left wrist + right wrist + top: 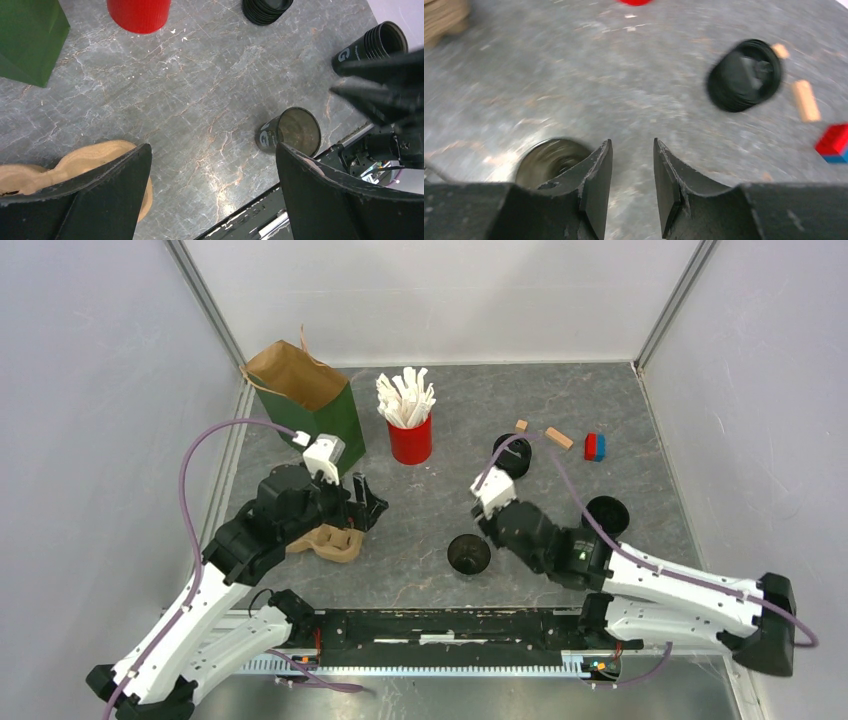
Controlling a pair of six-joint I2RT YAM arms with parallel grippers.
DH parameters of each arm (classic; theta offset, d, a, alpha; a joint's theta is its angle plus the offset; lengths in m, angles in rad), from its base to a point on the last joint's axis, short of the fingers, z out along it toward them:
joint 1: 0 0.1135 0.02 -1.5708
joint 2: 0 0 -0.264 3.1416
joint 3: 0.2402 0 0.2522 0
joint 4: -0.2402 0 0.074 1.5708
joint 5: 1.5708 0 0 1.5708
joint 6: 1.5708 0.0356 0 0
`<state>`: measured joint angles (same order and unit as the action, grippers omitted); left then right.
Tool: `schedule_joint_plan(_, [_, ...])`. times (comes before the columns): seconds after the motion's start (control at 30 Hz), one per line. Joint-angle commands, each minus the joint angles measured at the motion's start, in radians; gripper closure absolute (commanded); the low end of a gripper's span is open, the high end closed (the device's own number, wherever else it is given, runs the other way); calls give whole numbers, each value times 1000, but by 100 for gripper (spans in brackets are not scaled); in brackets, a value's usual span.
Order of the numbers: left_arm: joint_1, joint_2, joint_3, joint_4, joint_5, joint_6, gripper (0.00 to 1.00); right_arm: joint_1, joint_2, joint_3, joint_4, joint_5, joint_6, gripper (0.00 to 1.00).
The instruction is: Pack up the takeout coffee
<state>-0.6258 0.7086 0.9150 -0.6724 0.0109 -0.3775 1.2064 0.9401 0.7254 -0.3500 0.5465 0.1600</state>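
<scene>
One lidless coffee cup (468,553) is stood upright near the front of the table (430,495), with the right gripper (631,142) well above it.
The right jaws are seen partly spread with nothing between them. The left gripper (212,148) is spread wide and empty by the pulp carrier (332,542). The cup could be tipped if its rim were brushed, though the right fingers are well clear of it. Open room is left toward the lid stack (512,455). The front rail (450,625) lies close on the near side.

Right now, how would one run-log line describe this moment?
left gripper open, holding nothing | right gripper open above black cup | black cup upright on table, unlidded, not packed
</scene>
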Motion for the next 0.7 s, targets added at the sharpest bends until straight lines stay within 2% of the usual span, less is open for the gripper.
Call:
schedule_joint_plan(0.0, [-3,-17,-11,64,50,67,0,-206,-3,28,62,10,-53,58])
schedule_joint_plan(0.13, [-3,-14,-4,77,91,81,0,-352,100,76,114,-40,-141,59])
schedule_joint_plan(0.33, [-3,-29,-35,76,96,73,0,-512,290,160,213,-146,-141,61])
schedule_joint_plan(0.53, [-3,-55,-41,78,96,67,0,-577,443,192,329,-194,-28,63])
schedule_joint_plan(0.67, [-3,-64,-44,77,89,66,0,-582,544,272,316,-168,-18,66])
